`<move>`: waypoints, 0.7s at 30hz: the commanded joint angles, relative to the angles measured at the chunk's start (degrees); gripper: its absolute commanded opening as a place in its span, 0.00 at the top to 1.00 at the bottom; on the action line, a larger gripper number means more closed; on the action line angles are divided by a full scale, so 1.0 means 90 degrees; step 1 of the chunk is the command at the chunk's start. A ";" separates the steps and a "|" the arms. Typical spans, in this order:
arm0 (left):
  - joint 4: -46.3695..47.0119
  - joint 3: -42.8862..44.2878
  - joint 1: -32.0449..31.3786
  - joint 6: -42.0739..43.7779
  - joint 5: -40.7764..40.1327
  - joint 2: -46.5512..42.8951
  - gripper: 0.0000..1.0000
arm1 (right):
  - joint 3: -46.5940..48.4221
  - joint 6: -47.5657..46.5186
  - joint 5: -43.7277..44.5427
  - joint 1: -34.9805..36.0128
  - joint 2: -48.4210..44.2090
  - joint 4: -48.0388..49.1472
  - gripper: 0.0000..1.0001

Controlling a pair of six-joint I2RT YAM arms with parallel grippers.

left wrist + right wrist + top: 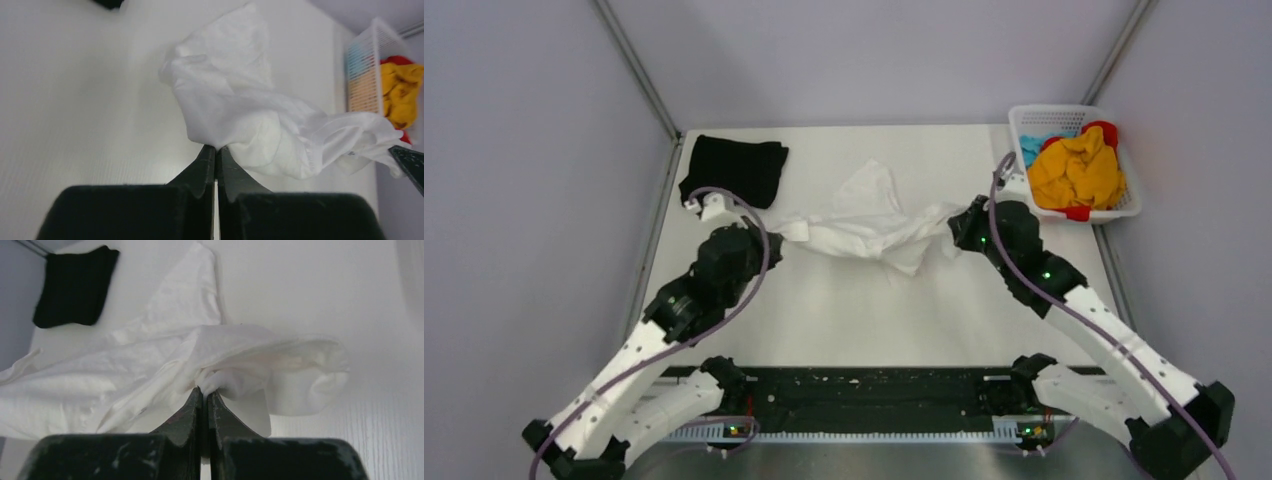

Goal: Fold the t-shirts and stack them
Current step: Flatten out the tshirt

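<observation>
I have left jaws clamped on one end of the white t-shirt, right jaws on the other; the black t-shirt lies folded far-left on the counter.

1. White table top, faint wood-grain texture.
2. Plain pale grey wall panels on left, back and right.
3. Metal struts run up both back corners.
4. Black rail along the table's near edge.
5. Light soft, even.
</observation>
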 commanded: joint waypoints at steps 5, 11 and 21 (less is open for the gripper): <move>0.0478 0.1547 0.0008 0.1390 -0.0403 -0.0926 1.00 | 0.1532 -0.0630 -0.0725 0.0034 -0.1435 -0.0828 1.00; 0.0878 0.2982 0.0140 0.2290 -0.1503 0.0655 1.00 | 0.3258 -0.1454 0.0064 0.0012 -0.0105 -0.0814 1.00; 0.0181 0.8001 0.2779 0.2572 0.1622 0.4578 1.00 | 0.6880 -0.2580 -0.0926 -0.1450 0.3069 0.0417 1.00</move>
